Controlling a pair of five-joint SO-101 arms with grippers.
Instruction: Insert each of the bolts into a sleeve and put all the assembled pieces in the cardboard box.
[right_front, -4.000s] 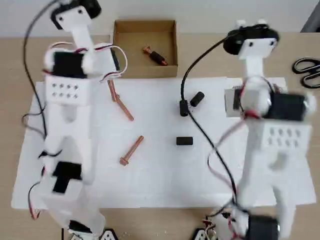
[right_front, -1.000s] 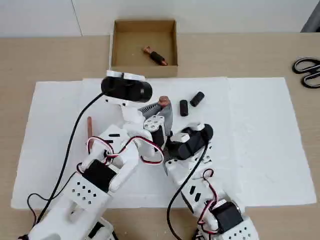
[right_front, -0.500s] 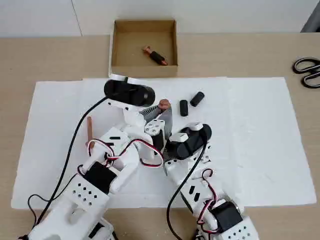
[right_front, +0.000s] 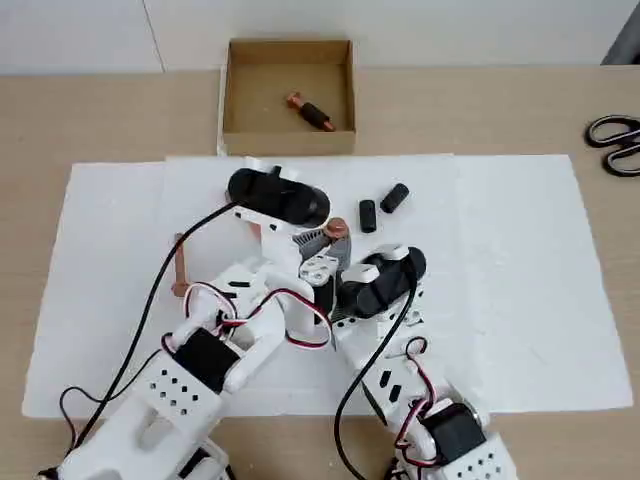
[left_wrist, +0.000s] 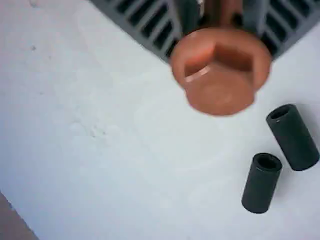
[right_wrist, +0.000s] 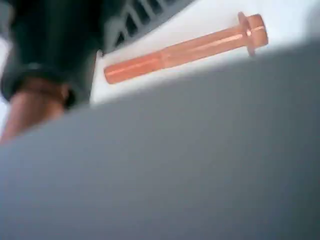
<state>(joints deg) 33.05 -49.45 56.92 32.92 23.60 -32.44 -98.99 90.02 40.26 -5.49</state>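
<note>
Well to the left of the left jaws, a loose bolt (right_front: 180, 262) lies flat on the white sheet (right_front: 520, 300) covering the desk (right_front: 500, 110); we judge it waits its turn. The left jaws are clamped on the shank of a held bolt (left_wrist: 219, 70), its flanged head jutting past their tips, which leaves the rest of the shank aimed back at the right jaws. Those sit close against the left pair and, as far as we can tell, are closed on a black sleeve (right_wrist: 47, 45). Copper shows at its mouth, so we take it that the bolt is going in, one arm steadying each part. Just right of and beyond both jaws, a near sleeve (right_front: 367, 215) and a far sleeve (right_front: 394, 197) lie apart, handy for later pairs. Farther beyond the jaws, the cardboard box (right_front: 258, 100) holds one assembled piece (right_front: 311, 111). Scissors (right_front: 614, 140) rest far to the right, off the sheet.
</note>
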